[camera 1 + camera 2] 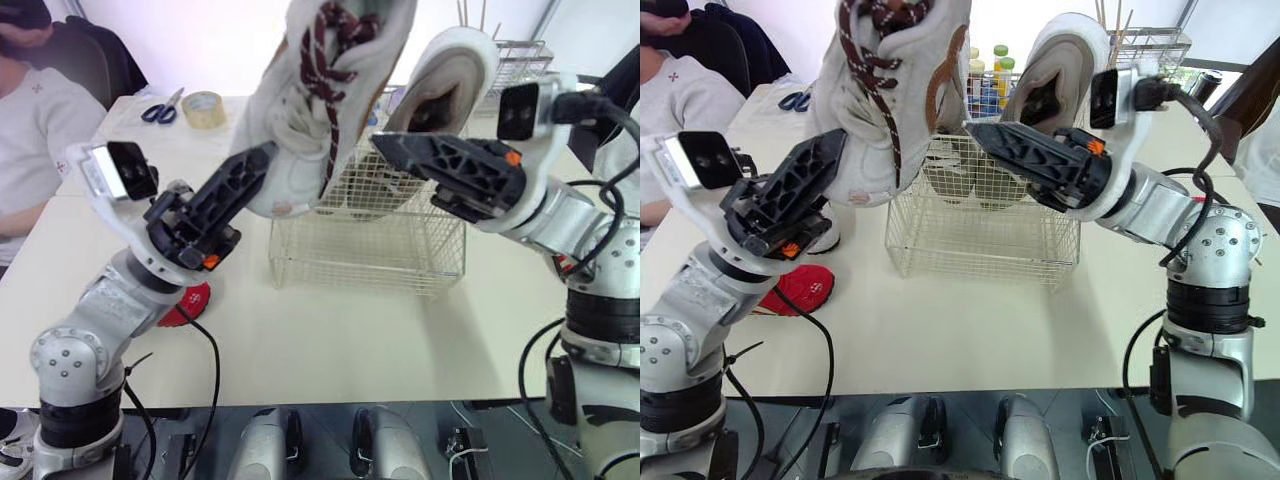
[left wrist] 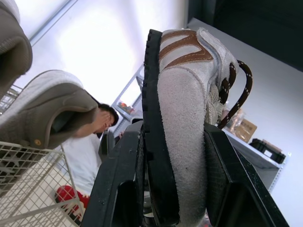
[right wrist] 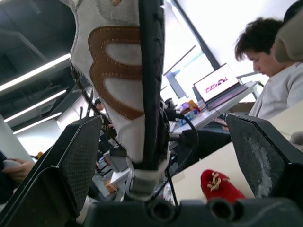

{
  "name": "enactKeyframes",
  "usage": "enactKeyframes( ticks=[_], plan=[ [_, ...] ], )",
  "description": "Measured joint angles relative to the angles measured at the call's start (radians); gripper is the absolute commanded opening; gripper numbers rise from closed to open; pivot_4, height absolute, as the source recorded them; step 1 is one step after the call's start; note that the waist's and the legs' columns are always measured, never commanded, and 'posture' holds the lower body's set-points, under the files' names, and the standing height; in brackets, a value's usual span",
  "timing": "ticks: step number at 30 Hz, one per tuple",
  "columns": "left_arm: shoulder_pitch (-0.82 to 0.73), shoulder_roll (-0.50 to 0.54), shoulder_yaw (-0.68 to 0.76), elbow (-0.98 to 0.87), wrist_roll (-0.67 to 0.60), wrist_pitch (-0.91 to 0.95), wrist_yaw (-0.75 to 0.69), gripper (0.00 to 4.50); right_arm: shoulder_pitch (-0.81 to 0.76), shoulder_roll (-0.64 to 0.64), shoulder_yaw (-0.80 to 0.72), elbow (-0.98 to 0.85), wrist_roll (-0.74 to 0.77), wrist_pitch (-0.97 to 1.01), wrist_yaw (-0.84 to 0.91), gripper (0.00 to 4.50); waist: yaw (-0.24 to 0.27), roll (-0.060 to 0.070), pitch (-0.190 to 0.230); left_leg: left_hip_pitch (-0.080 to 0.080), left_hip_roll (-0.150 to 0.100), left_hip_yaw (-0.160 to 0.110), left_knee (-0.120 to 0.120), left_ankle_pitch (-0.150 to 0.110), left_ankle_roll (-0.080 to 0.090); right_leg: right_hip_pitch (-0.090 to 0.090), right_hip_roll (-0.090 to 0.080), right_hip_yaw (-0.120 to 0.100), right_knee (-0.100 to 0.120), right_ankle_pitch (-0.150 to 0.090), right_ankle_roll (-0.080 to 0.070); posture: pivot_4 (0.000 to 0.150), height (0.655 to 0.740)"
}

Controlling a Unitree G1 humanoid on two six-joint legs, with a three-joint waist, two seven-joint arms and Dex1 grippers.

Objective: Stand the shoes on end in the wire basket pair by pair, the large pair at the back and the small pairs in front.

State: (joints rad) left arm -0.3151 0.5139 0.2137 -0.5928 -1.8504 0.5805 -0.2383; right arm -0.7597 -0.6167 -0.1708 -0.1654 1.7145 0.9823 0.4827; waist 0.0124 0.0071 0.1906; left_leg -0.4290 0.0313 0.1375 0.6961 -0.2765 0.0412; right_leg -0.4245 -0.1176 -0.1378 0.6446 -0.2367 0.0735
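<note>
From where I stand, the left gripper (image 2: 176, 142) has the big pale suede trainer with brown stripes and a black sole (image 1: 320, 90) pinched hard. One of its black fingers (image 2: 118, 184) lies flat on the sole and the other presses into the suede side. Most of the shoe rises well beyond the fingertips, so a short grip is carrying a long, heavy load. I'd guess the shoe could pivot between the pads or slide out if the wrist turns quickly.

The right gripper (image 3: 163, 123) faces it with its fingers (image 3: 75, 161) spread wide. The same trainer stands in line with the gap between them, and neither finger seems to touch it. If they close off-centre, they may push the shoe sideways out of the left grip instead of steadying it.

The brown-and-white laces (image 1: 325, 60) hang loose down the shoe's front, towards the left fingertips. They could catch on the white wire basket (image 1: 370, 250) below both sets of fingers as the shoe goes in.

A second pale trainer (image 1: 445, 75) stands on end in the basket, just behind the right fingers. A careless descent could knock it over or shove the light basket along the table. A small red shoe (image 1: 190, 302) lies under the left arm and waits its turn.
</note>
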Motion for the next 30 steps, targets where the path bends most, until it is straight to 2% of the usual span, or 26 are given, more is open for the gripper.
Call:
enactKeyframes(
  ticks=[11,14,19,20,23,25,30],
  plan=[
    [-0.034,-0.085,-0.049,0.042,0.119,0.0,-0.042,1.51,-0.092,0.167,0.066,-0.067,0.049,-0.062,-0.225,4.46,-0.001,0.0,0.0,0.0,0.0,0.0,0.0,0.0,0.001,0.0,0.001,0.0,0.0,0.0,0.001,0.15,0.74],
    [-0.035,-0.093,-0.052,0.045,0.133,0.001,-0.045,1.51,-0.103,0.194,0.067,-0.071,0.05,-0.079,-0.261,3.69,-0.003,0.0,0.0,0.0,0.0,0.0,0.0,0.0,0.001,0.0,0.001,0.0,0.0,0.0,0.001,0.15,0.74],
    [-0.04,-0.096,-0.047,0.04,0.136,0.001,-0.062,1.51,-0.106,0.226,0.077,-0.078,0.042,-0.106,-0.32,1.27,-0.002,0.0,0.0,0.0,0.0,0.0,0.0,0.0,0.001,0.0,0.001,0.0,0.0,0.0,0.001,0.15,0.74],
    [-0.04,-0.094,-0.045,0.039,0.136,0.001,-0.063,1.51,-0.107,0.225,0.077,-0.079,0.034,-0.106,-0.32,1.27,-0.001,0.0,0.0,0.0,0.0,0.0,0.0,0.0,0.001,0.0,0.001,0.0,0.0,0.0,0.001,0.15,0.74],
    [-0.038,-0.078,-0.042,0.039,0.14,0.006,-0.064,2.37,-0.122,0.211,0.079,-0.087,0.01,-0.101,-0.301,1.22,-0.002,0.0,0.0,0.0,0.0,0.0,0.0,0.0,0.001,-0.001,0.001,0.0,0.0,0.0,0.001,0.15,0.74],
    [-0.026,-0.027,-0.037,0.038,0.165,0.026,-0.067,3.33,-0.159,0.161,0.085,-0.096,-0.036,-0.078,-0.253,1.22,-0.004,0.0,0.0,0.0,0.0,0.0,0.0,0.0,0.001,-0.001,0.001,0.0,0.0,-0.001,0.001,0.15,0.74],
    [0.108,0.227,0.012,0.018,0.268,0.144,-0.13,3.33,-0.263,-0.098,0.091,-0.069,-0.246,-0.004,-0.017,1.22,-0.003,0.0,0.001,-0.001,0.0,0.001,-0.003,-0.001,0.001,-0.003,0.001,0.0,-0.002,-0.001,0.001,0.15,0.74]
  ],
)
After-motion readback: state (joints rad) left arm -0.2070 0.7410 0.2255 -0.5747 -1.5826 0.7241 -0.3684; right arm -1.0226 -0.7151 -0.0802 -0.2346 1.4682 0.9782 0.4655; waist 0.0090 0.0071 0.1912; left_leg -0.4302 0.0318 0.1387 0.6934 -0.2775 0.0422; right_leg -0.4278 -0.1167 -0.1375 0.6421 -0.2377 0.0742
